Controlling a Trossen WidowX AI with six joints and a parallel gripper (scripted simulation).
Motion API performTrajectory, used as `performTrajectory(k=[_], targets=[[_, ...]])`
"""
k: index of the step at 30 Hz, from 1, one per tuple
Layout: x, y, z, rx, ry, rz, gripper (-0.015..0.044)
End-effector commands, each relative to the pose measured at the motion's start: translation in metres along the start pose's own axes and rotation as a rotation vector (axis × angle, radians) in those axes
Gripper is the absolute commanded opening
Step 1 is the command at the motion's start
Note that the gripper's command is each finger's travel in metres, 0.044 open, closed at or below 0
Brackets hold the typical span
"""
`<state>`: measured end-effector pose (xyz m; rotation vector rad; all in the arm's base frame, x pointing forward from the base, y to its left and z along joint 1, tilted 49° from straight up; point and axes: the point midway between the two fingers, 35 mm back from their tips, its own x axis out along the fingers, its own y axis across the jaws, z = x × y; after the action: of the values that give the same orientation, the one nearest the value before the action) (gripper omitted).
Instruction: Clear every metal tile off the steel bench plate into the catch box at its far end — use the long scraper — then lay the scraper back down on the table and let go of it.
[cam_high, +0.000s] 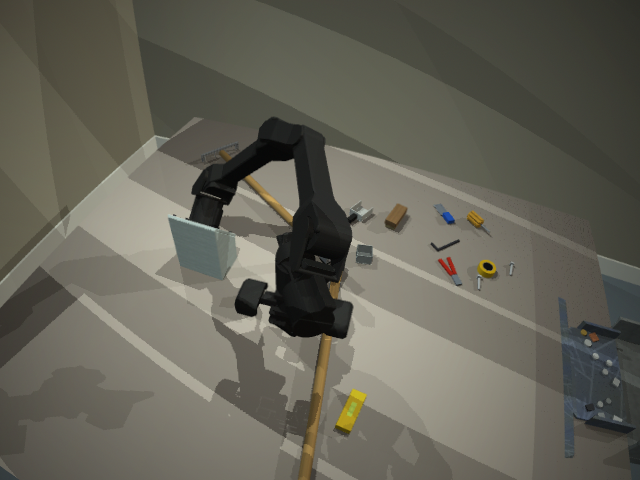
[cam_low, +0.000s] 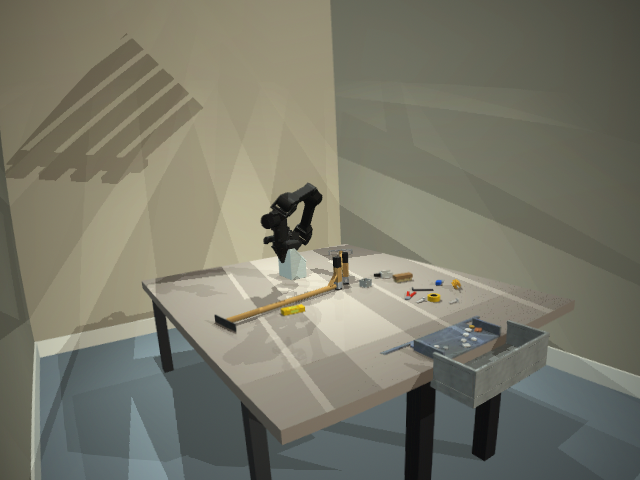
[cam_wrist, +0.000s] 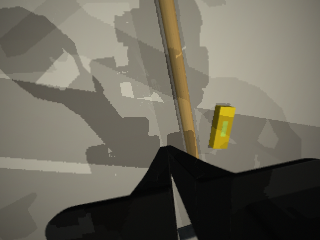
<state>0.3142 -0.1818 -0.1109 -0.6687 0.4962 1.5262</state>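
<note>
My gripper (cam_low: 282, 259) (cam_wrist: 165, 151) is shut and empty, raised above the table; its fingertips are hidden in the top view. The long scraper (cam_high: 317, 392) (cam_low: 279, 305) (cam_wrist: 180, 75) lies below it. Its wooden handle runs out to a dark blade at the near left in the exterior view, and an upright black-topped grip (cam_low: 337, 271) stands at the other end. Several pale tiles (cam_high: 595, 355) (cam_low: 467, 333), with a few orange, yellow or dark pieces, lie on the blue-grey steel plate (cam_high: 584, 382) (cam_low: 431, 348). The grey catch box (cam_low: 457, 379) is at the plate's far end.
A yellow block (cam_high: 351, 410) (cam_low: 293, 310) (cam_wrist: 222, 127) lies beside the scraper. A rake (cam_high: 266, 196) with a second upright grip (cam_low: 345, 266) lies behind. A brown block (cam_high: 396, 216), red pliers (cam_high: 449, 271) and a yellow tape roll (cam_high: 486, 268) lie right of the arm.
</note>
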Motion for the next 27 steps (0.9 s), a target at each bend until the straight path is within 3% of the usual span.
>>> performTrajectory(k=[1,27], targets=[[-0.001,0.001,0.001,-0.018,0.003,0.005,0.0],[0.067,-0.007,-0.004,-0.049,0.007,0.003,0.0]])
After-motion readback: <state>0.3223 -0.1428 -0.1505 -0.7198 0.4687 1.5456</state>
